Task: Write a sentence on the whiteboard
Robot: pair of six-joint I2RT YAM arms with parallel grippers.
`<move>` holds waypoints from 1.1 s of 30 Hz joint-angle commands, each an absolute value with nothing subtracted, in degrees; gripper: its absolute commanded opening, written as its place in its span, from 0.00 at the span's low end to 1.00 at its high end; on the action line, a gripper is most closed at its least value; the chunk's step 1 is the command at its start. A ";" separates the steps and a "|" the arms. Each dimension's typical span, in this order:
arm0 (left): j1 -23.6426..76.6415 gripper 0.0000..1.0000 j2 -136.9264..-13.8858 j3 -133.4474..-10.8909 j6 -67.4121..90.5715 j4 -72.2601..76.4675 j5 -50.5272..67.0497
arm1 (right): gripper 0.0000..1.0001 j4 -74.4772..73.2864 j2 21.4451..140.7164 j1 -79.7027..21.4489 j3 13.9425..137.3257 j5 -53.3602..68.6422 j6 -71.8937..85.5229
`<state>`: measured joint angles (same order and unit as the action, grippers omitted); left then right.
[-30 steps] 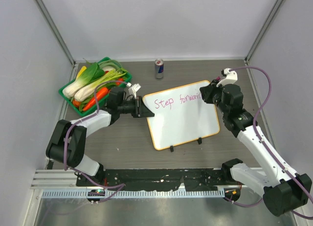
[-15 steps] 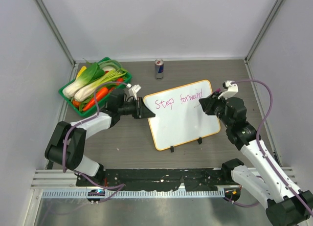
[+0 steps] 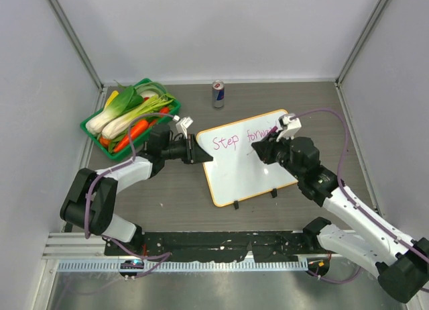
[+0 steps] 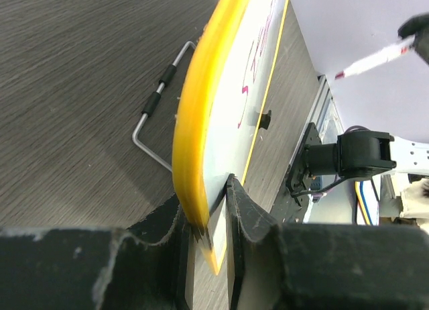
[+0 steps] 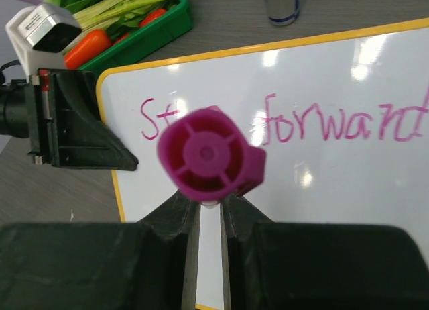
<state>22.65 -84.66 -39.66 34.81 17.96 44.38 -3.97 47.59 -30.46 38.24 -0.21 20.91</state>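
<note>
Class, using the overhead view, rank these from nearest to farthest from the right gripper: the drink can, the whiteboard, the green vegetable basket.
1. whiteboard: directly under the right gripper, which holds a pink marker.
2. drink can: behind the board, toward the back wall.
3. green vegetable basket: back left of the table, farthest away.

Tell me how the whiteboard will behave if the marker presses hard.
Probably stiff: the whiteboard looks unbent though the left gripper pinches only one edge. Held there alone, it may pivot under pressure. Its glossy face looks slippery.
</note>
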 commanded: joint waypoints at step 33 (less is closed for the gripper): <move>24.43 0.00 -87.10 -37.00 25.84 15.47 37.00 | 0.01 20.04 68.64 -48.69 39.29 -9.49 20.74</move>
<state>22.87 -84.90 -38.61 34.46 20.43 44.23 16.14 68.49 -48.27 38.24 -7.18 20.12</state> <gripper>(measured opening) 0.217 0.181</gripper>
